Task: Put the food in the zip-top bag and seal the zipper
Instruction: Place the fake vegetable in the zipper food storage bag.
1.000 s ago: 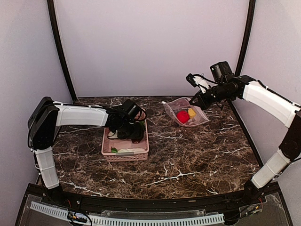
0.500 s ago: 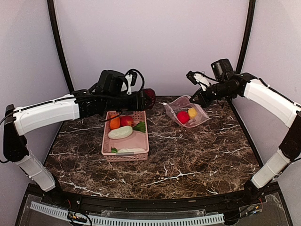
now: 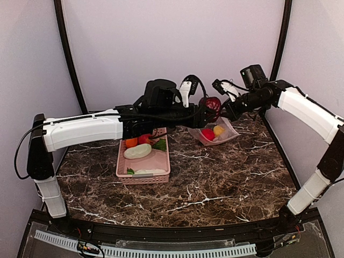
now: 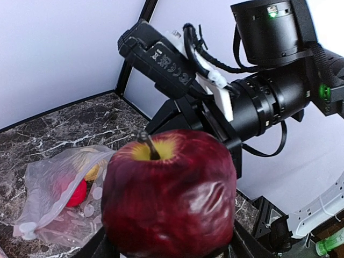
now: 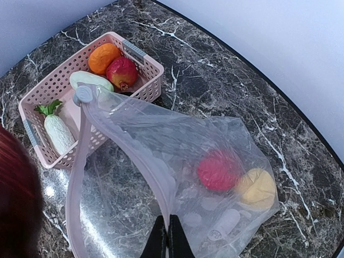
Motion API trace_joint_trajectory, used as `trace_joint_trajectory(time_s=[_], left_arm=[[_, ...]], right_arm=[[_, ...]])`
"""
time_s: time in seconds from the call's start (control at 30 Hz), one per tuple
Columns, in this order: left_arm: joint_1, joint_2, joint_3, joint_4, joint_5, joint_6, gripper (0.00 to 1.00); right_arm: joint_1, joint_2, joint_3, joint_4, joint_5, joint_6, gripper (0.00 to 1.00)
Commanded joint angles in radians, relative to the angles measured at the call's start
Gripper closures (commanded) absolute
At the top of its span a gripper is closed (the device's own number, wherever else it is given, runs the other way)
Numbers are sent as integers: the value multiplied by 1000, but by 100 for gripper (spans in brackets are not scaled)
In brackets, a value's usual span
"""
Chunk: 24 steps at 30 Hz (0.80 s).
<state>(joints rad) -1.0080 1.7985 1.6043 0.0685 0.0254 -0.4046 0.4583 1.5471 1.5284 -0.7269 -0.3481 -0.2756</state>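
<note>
Dark marble tabletop [image 3: 215, 183] with white veining, enclosed by pale lilac walls [image 3: 172, 43]. Item one: pink basket [image 3: 144, 177], left of centre on the table, holding an orange piece [image 5: 104, 57], a red piece [image 5: 122, 72], a pale oval piece [image 5: 91, 80] and a white leafy piece [image 5: 58, 133]. Item two: zip-top bag [image 5: 177, 140], clear and crinkled, at the back right of the table, its lower end resting on the marble and its mouth lifted and spread open toward the basket; inside lay a red round piece [image 5: 217, 170] and a yellow piece [image 5: 257, 188], side by side near the closed end. Item three: zipper [image 5: 78, 161], a pinkish strip along the mouth edge, unsealed, its two sides standing apart. Item four: dark red apple [image 4: 169, 199] with a yellow stem hollow, upright, held clear of the table just beside the bag's raised mouth. Left gripper [image 3: 207, 109] reached across from the left, fingers clamped on the apple's lower sides. Right gripper [image 5: 165, 236] was at the bag's upper edge, fingers pressed together on the plastic at the zipper line
</note>
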Motion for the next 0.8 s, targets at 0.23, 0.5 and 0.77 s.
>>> trace_joint_trajectory(time_s=[0.23,0.5,0.77], left_arm=[[-6,174,208,-192,-174,-109,52],[-5,216,262,-274,-228,-123,36],[-3,220,324,-290,-200,-26,11]], right_arm=[[9,59,150,-69,-18,32,100],[9,66,193,-89,-43,50,100],[8,67,190,-89,-35,49,100]])
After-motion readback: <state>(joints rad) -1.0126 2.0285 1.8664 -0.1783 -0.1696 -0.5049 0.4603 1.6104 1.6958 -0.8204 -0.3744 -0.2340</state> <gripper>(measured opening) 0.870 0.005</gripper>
